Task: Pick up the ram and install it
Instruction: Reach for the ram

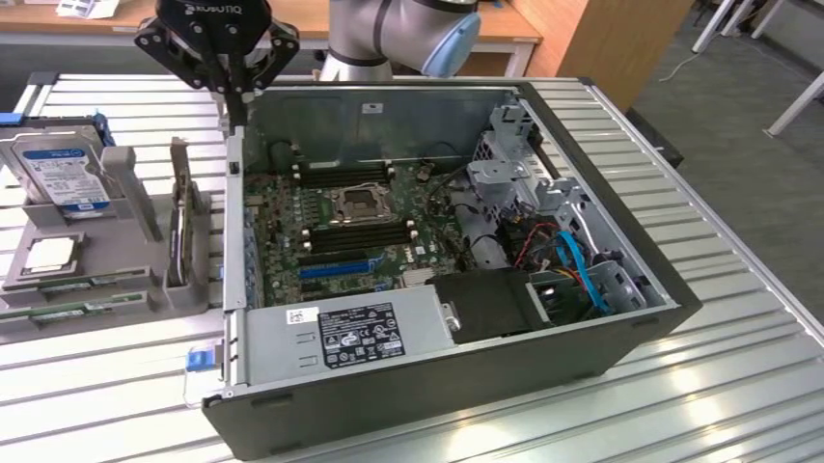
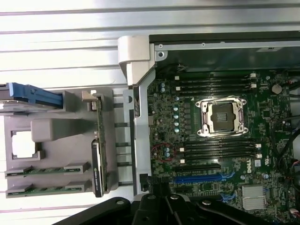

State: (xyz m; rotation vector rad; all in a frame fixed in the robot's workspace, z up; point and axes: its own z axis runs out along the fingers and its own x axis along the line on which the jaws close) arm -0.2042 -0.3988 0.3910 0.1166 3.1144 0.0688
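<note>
Silver metal slats make up the table (image 1: 721,386), with a wooden desk (image 1: 515,24) behind it. On the table lies a big dark computer case (image 1: 451,400) with its side off. Its green motherboard (image 1: 277,217) lies flat in the bottom. A square metal socket (image 1: 357,204) sits in the middle of it, long black slots (image 1: 354,234) run on both sides of the socket, and there is one bright blue slot (image 1: 338,265). A grey power box (image 1: 347,333) with a black and white label fills the near end. Blue and red wires (image 1: 582,270) curl at the exterior view's right.

Just beside the case, at the exterior view's left, stands a grey plastic holder (image 1: 129,183). The ram (image 1: 84,282) lies flat in a groove at its near edge – a thin, long green stick. A second stick (image 1: 71,311) like it lies just in front. A shiny hard drive (image 1: 58,174) with a blue and white label leans at the back, a square silver chip (image 1: 52,253) lies flat, and a thin board (image 1: 180,227) stands on its edge.

The black gripper (image 1: 239,95) hangs over the far end of the case's thin metal side wall (image 1: 234,222) – that wall stands between the holder and the motherboard. The fingers are pressed together with nothing between them, well apart from the ram
</note>
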